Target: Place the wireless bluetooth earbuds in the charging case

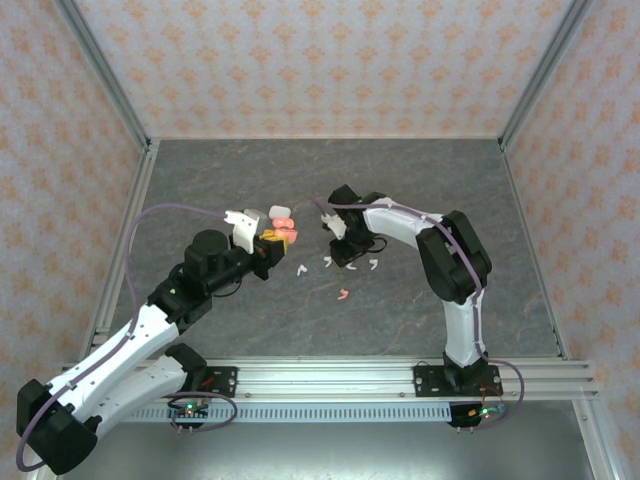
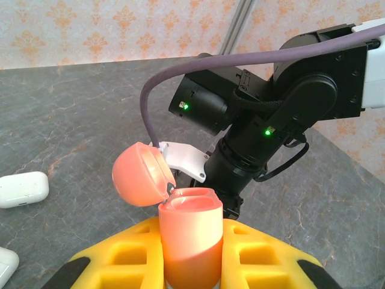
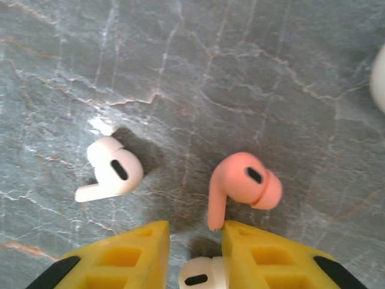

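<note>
The left hand (image 2: 191, 253) is clamped on the open pink case (image 2: 187, 235), whose visible top shows no earbud. The right hand (image 3: 194, 265) has a white earbud (image 3: 201, 278) between its fingers; whether it is gripped cannot be told. A pink earbud (image 3: 243, 185) lies loose on the tabletop (image 3: 240, 72).

The top camera looks down from high behind the arm bases, with the grey table (image 1: 420, 190) stretching away from it. Left wrist cam sits raised, staring across the table at the right arm (image 2: 283, 114); right wrist cam points straight down, really close to it.
</note>
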### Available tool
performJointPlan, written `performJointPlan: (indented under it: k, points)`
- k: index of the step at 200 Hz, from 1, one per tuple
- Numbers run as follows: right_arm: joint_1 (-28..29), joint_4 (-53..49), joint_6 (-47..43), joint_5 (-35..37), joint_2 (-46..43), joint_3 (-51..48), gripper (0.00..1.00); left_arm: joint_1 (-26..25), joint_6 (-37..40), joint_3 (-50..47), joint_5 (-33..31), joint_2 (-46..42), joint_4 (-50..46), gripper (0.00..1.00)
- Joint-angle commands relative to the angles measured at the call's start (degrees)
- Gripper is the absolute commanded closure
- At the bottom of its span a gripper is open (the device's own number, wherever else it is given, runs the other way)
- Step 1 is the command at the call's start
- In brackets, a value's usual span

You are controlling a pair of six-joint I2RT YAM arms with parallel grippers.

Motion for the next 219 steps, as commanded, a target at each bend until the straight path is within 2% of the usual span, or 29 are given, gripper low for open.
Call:
performJointPlan:
  k: [1, 36, 89, 165, 219]
  points:
    - [0.56, -1.45, 0.87, -3.20, -2.32, -1.28, 0.71, -0.35, 0.65, 1.14, -0.59, 0.10, 0.11, 1.00]
    - [0.61, -1.14, 1.02, -3.66, -3.58, -1.27, 0.71, -0.38, 0.56, 1.01, -0.63, -0.11, 0.18, 1.00]
    - [-0.88, -2.44, -1.54, 3.07, -6.85, 1.36, 0.69, -0.33, 0.54, 0.67, -0.96, -1.05, -0.16, 1.00]
    - [-1.11, -2.95, -5.13, 3.60, 3.44, 11.14, 0.67, -0.34, 0.44, 0.35, -1.36, -1.87, -0.46, 1.00]
    - [-1.11, -3.18, -5.22, 2.91, 6.56, 12.00, 0.67, -0.33, 0.40, 0.40, -1.39, -1.77, -0.59, 1.00]
